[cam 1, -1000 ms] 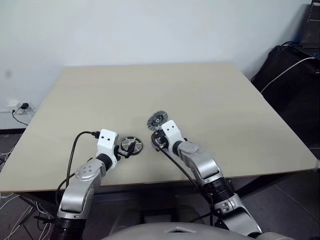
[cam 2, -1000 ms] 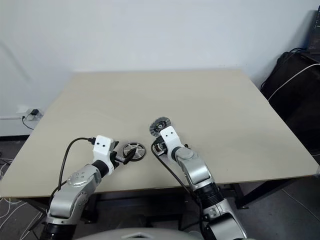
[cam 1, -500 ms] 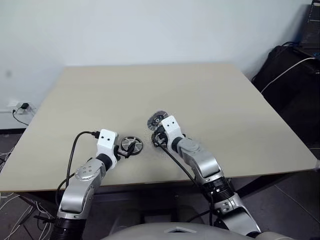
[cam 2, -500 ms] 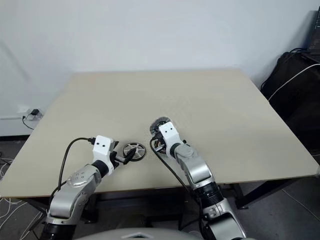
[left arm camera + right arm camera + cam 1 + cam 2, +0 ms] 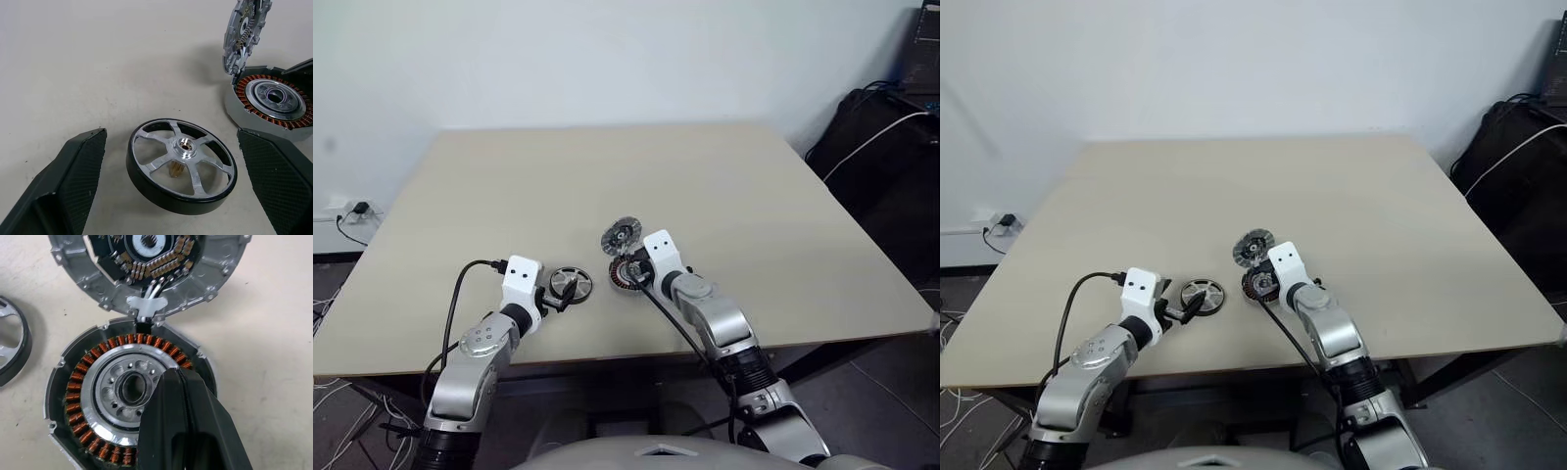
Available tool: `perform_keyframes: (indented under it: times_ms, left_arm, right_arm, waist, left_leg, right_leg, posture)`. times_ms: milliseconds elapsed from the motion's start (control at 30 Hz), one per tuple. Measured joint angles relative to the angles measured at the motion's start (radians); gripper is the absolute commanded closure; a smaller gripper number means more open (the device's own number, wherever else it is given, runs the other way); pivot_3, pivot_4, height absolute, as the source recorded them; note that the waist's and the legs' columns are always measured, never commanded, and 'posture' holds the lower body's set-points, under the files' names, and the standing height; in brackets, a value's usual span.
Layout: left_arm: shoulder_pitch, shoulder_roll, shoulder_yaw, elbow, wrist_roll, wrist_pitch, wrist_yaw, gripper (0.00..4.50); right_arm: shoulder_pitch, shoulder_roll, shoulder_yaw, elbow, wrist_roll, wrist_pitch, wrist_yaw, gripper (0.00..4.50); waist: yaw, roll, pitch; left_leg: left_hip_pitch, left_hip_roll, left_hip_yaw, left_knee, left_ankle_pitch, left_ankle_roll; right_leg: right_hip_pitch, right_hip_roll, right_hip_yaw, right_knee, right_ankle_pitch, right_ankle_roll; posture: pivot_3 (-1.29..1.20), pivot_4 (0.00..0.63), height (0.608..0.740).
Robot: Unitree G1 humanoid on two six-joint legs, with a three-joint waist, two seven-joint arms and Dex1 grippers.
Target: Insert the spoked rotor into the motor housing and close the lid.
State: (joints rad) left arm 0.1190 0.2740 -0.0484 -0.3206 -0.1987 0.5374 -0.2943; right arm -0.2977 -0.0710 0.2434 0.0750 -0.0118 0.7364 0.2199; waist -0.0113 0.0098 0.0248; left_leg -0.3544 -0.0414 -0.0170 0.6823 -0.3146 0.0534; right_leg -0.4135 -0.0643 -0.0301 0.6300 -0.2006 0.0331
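Beige table (image 5: 724,186): one spoked rotor (image 5: 182,164), one motor housing (image 5: 129,396), one lid (image 5: 146,269); left jaws spread, right pressed together

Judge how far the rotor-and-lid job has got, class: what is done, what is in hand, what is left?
Done: the lid stands open beside the housing, whose copper windings show. In hand: the open left gripper brackets the rotor, which lies on the table, not lifted; the shut right gripper is over the housing. Left: grasp the rotor, seat it in the housing, close the lid.
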Motion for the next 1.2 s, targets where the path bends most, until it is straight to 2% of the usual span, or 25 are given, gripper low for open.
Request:
perform_keyframes:
  times_ms: [1200]
  left_arm:
    - [0.0,0.001,0.001,0.0,0.0,0.0,0.001,0.0]
  right_arm:
    - [0.002,0.015,0.025,-0.001,-0.015,-0.032,0.003,4.49]
  waist:
    - [0.0,0.0,0.0]
  left_leg:
    - [0.0,0.0,0.0,0.0,0.0,-0.001]
  right_leg:
    - [0.0,0.0,0.0,0.0,0.0,0.0]
  posture:
    - [0.0,0.0,0.74]
